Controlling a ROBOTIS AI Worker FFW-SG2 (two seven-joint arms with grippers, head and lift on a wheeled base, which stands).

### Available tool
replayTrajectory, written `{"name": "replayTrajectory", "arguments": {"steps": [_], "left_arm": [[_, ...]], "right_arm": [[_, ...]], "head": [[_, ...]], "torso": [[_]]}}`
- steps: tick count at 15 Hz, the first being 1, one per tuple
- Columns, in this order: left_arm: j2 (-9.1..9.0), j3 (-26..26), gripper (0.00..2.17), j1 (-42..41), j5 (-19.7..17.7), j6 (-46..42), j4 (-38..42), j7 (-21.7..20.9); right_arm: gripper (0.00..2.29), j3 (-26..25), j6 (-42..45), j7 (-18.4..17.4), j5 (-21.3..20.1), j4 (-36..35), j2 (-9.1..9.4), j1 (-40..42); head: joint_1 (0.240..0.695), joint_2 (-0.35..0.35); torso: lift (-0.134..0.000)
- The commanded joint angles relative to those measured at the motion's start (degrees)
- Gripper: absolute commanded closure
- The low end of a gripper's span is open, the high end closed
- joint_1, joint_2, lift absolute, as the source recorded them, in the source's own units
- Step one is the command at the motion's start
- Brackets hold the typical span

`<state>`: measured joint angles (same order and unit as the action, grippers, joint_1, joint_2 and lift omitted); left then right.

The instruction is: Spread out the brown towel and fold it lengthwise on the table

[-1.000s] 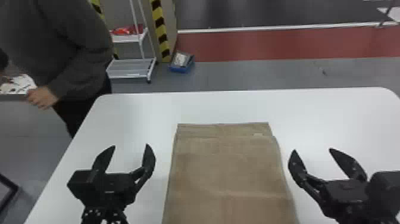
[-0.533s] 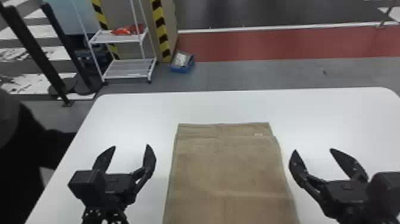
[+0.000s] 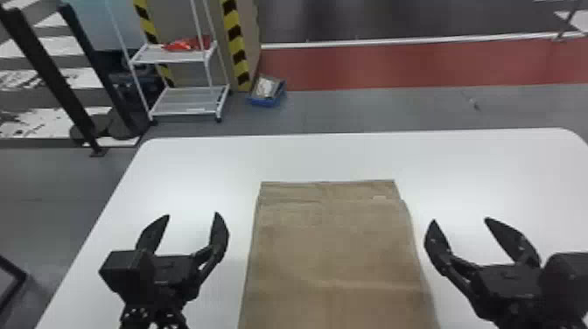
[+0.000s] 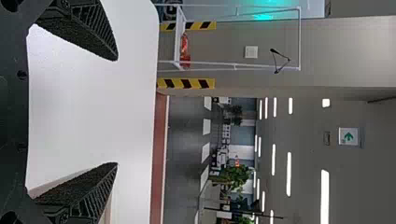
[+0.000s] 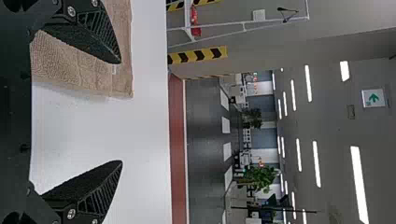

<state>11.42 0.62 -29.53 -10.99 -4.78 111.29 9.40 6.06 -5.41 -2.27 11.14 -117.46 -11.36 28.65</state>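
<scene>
The brown towel (image 3: 337, 258) lay flat on the white bench (image 3: 323, 157), and I took it as my landmark for everything else. Over the last second I had seen next to no change: the cloth kept its place and outline, and both arms held practically the same poses on either side of it. For the task, that meant no fresh progress; I judged this to be a pause, either before a next grasp or after the folding was done.

My left gripper (image 3: 192, 214) was just off the towel's left edge, its fingers apart and empty. My right gripper (image 3: 460, 219) was just off the towel's right edge, also spread with nothing between its fingers. A narrow far strip (image 3: 315, 189) extended past a seam-like step across the towel, with a small pale patch (image 3: 379, 197) near its far right corner. I read that step as overlapping layers ending unevenly, so if another pass was wanted, evening up that end seemed sensible.

The towel's near end was cut off by the head view's bottom edge, so I couldn't confirm its full length or how many layers lay there. From the right wrist, one finger (image 5: 93, 35) covered part of the cloth. I couldn't tell whether the faint crosswise ridge (image 3: 367, 285) was a crease or a layer beneath.
</scene>
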Motion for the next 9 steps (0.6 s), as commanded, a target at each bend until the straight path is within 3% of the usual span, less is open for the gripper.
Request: {"name": "replayTrajectory", "arguments": {"steps": [1, 9], "left_arm": [[0.0, 0.1, 0.08, 0.1, 0.0, 0.2, 0.1, 0.1], [0.44, 0.3, 0.08, -0.1, -0.1, 0.5, 0.5, 0.3]], "right_arm": [[0.13, -0.1, 0.0, 0.0, 0.0, 0.0, 0.02, 0.0], [0.12, -0.1, -9.5, 2.6, 3.8, 8.0, 1.6, -12.4]], "head": [[0.695, 0.117], [0.695, 0.11]], "torso": [[-0.125], [-0.125]]}}
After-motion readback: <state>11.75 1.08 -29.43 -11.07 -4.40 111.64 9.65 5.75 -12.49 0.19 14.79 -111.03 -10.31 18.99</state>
